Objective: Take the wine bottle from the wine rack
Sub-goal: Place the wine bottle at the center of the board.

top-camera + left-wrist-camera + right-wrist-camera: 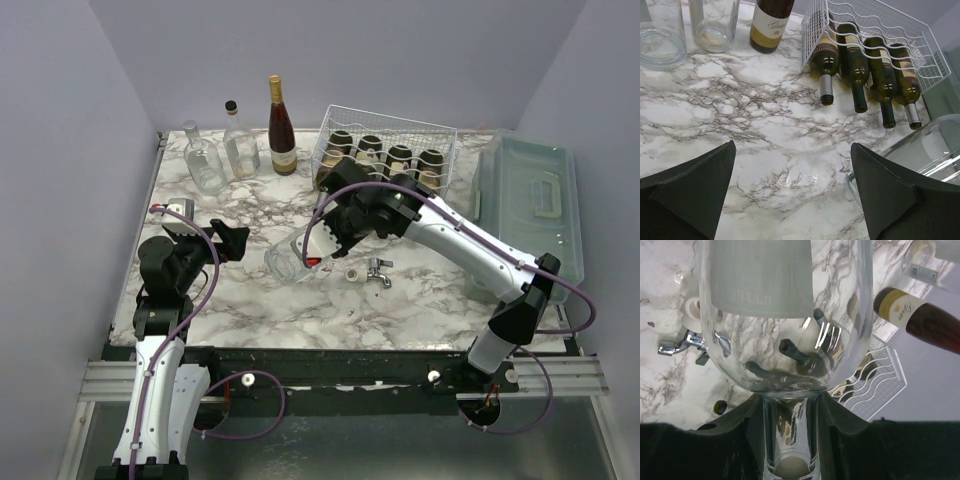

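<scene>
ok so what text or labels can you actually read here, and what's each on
"Ga..." in cursive, rest unclear: cream label of the upright wine bottle.
Too blurred to read: labels of the four green wine bottles in the wine rack.
Unreadable: faint letters on the frosted band of the clear glass bottle in the right gripper.

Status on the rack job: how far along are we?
Done: a clear bottle is away from the wine rack. In hand: the right gripper is shut on its neck, holding it tipped on its side. To do: set it down. Four dark bottles lie in the rack, untouched; the left gripper is open and empty.
</scene>
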Robot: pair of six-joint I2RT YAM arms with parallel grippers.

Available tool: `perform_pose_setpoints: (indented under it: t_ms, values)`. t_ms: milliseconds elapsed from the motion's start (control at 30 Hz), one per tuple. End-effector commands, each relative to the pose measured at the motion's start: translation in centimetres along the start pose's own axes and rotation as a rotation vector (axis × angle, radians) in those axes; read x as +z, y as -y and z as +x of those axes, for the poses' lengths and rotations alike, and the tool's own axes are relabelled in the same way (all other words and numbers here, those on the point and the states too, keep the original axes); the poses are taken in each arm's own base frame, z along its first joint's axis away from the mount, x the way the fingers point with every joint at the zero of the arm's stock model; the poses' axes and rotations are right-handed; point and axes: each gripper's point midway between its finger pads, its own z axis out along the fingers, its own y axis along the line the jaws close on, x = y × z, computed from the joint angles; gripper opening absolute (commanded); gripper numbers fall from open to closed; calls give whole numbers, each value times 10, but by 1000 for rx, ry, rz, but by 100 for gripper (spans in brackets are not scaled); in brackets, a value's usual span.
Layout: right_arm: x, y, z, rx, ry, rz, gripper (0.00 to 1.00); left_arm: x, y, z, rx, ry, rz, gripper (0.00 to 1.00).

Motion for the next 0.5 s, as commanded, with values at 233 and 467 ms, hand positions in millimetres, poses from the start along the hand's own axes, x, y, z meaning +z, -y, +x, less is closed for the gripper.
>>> perform_pose_setpoints:
  t_ms: [233, 467]
  values:
    - [0, 34, -19, -393, -208, 185, 0, -2, 6, -5, 18, 15, 26, 99]
    - [6, 30, -27, -599, -308, 178, 0, -3, 8, -6, 16, 18, 34, 99]
